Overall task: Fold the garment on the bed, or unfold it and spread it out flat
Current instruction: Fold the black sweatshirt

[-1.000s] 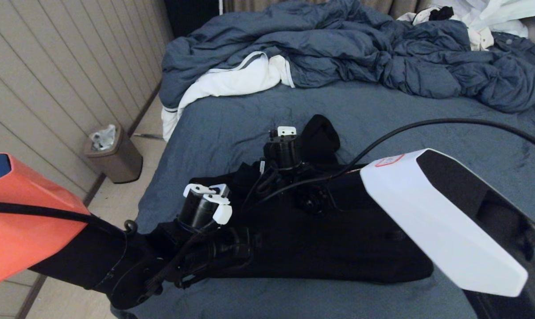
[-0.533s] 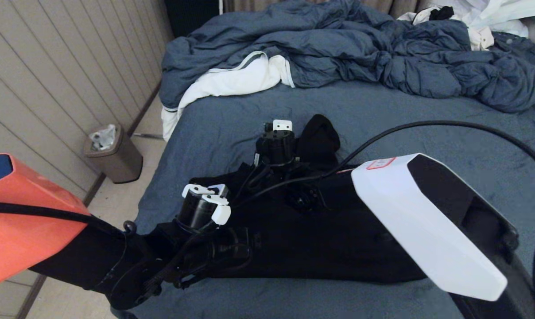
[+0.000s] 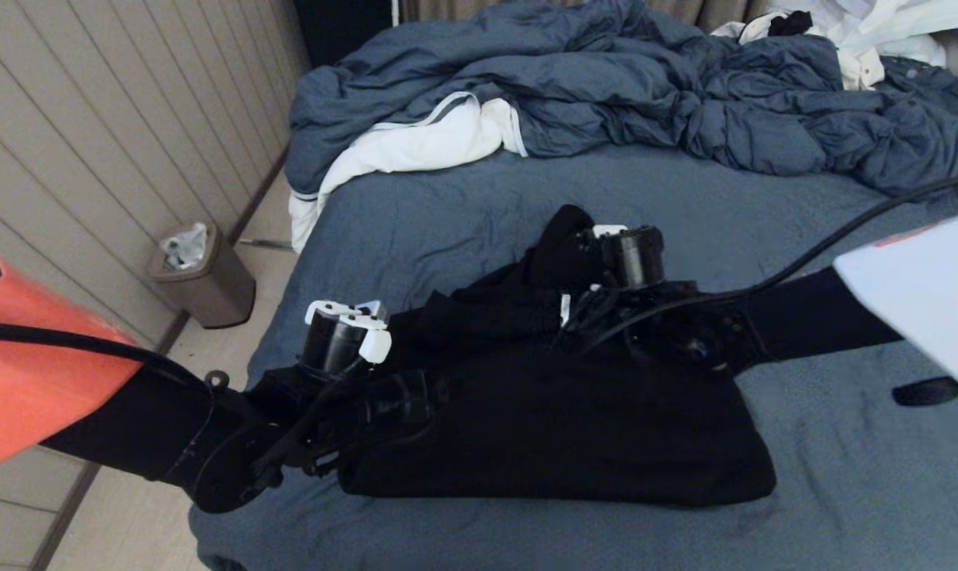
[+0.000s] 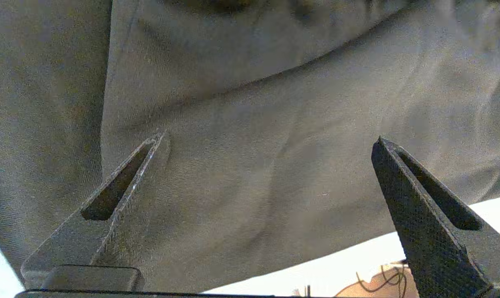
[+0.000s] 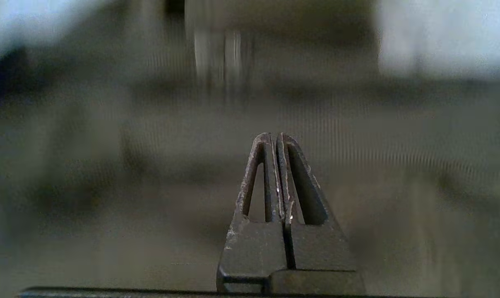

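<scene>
Risk: we judge garment point(image 3: 558, 412) may bunch toward three o'clock, dragged unpinned.
Right gripper point(image 5: 277, 138): fingers pressed together.
Left gripper point(image 4: 266, 140): spread apart.

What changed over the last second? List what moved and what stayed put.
The right gripper, shut throughout, swung toward the robot's right, away from the left arm; the upper part of the garment still lies about where it was. Whether it grips cloth cannot be seen. The left gripper, open over the garment, shifted slightly left. The bed, duvet and bin stayed put.
</scene>
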